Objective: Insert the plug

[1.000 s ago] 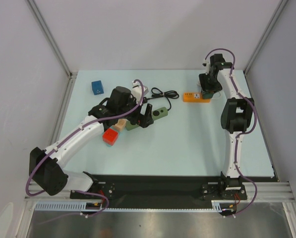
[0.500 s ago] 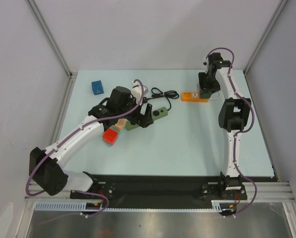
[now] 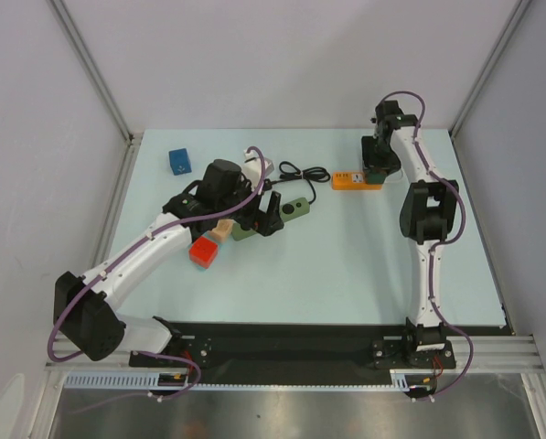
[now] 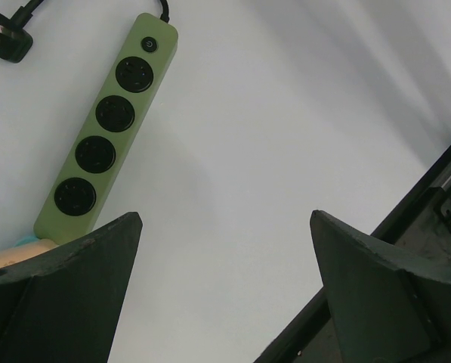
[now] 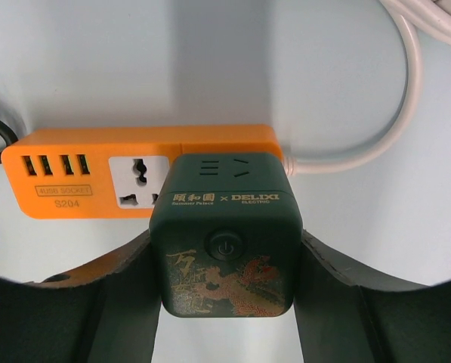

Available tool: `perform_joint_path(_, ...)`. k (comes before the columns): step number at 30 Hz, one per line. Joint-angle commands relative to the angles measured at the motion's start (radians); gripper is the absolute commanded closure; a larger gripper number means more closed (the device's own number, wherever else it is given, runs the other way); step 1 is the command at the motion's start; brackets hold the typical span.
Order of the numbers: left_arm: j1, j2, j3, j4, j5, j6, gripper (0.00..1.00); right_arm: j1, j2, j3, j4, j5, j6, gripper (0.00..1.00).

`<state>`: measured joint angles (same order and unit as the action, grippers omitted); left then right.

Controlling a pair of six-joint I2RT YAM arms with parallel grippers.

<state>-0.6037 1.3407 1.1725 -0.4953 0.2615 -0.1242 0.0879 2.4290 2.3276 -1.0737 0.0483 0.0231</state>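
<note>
Pinching the dark green cube plug (image 5: pixel 223 212) at mid-frame in the right gripper (image 5: pixel 225 261) over the orange strip (image 5: pixel 97 144), left gripper (image 4: pixel 225 227) spread idle; next, probably pressing squarely home.

USB power strip (image 5: pixel 134 170): lying at the table's (image 3: pixel 346 265) far right. Cube adapter (image 5: pixel 223 234): sitting over its right half. Four-socket power strip (image 4: pixel 108 128): lying to its left, well apart.

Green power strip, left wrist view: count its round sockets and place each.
4, in one row along the green power strip: top socket beside the switch, second socket, third socket, last socket nearest the left gripper. None seems hidden.
</note>
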Motion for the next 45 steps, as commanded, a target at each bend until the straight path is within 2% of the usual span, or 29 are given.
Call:
perform_joint_path(1,0.005,-0.021,-0.005,0.026,0.015,-0.014,0.0,0.029,0.088,-0.096,-0.028,0.005,0.018,1.0)
perform_joint_path(6,0.007,-0.02,-0.005,0.026,0.008,-0.012,0.0,0.018,0.035,-0.295,0.11,-0.075,0.014,1.0)
perform_joint_path(13,0.007,-0.014,-0.005,0.026,0.018,-0.014,0.0,-0.005,0.055,-0.352,0.139,-0.12,0.018,1.0)
perform_joint_path(18,0.007,-0.014,-0.008,0.024,0.005,-0.012,0.0,0.003,0.082,-0.301,0.097,-0.097,0.005,1.0)
perform_joint_path(26,0.007,-0.017,-0.008,0.024,-0.008,-0.008,0.0,0.007,0.068,-0.316,0.104,-0.077,0.003,1.0)
perform_joint_path(29,0.007,-0.018,-0.007,0.024,-0.01,-0.006,0.0,0.007,0.055,-0.291,0.1,-0.093,-0.011,0.94)
perform_joint_path(31,0.007,-0.02,-0.008,0.024,-0.016,-0.006,0.0,0.003,0.05,-0.271,0.057,-0.056,-0.018,1.0)
perform_joint_path(34,0.007,-0.025,-0.008,0.024,-0.019,-0.006,0.0,-0.01,0.032,-0.269,0.002,0.014,-0.02,1.0)
perform_joint_path(42,0.007,-0.02,-0.013,0.026,-0.034,-0.011,0.0,-0.08,-0.1,-0.454,0.011,0.151,0.014,1.0)
perform_joint_path(44,0.005,-0.026,-0.014,0.024,-0.08,-0.014,0.0,-0.119,-0.111,-0.479,0.014,0.163,0.026,0.99)
perform_joint_path(45,0.007,-0.028,-0.016,0.026,-0.103,-0.015,0.0,-0.123,-0.116,-0.484,0.015,0.18,0.028,0.94)
